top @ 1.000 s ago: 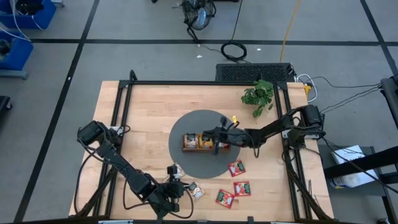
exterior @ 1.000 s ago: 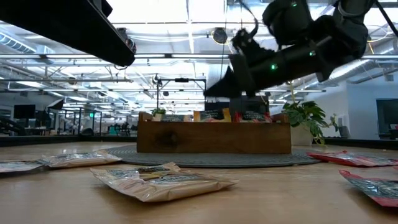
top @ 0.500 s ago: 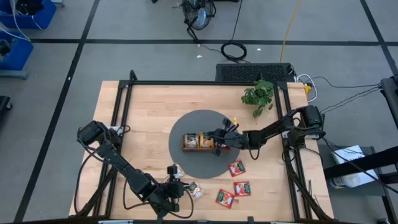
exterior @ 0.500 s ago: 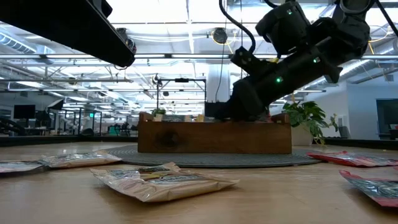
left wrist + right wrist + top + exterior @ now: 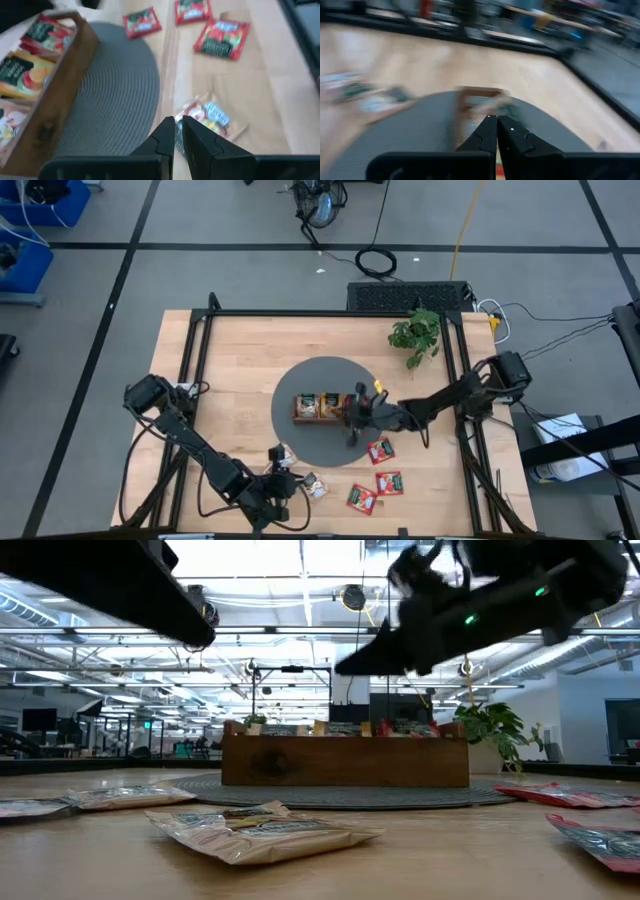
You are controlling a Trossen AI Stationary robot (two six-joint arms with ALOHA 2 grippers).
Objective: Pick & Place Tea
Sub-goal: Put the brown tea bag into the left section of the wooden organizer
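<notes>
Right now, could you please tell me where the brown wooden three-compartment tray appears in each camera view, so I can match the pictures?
High view: the brown wooden three-compartment tray sits mid-table on the round grey woven mat.
Low view: centre, side-on, atop the mat's thin grey edge.
Left wrist view: along the picture's left edge, sachets inside.
Right wrist view: blurred, at centre, beyond the right gripper.
Shared landmark: the grey mat beneath the tray.

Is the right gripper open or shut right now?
Shut: the right gripper shows its two fingertips pressed together with nothing between them, above the wooden tray.
</notes>
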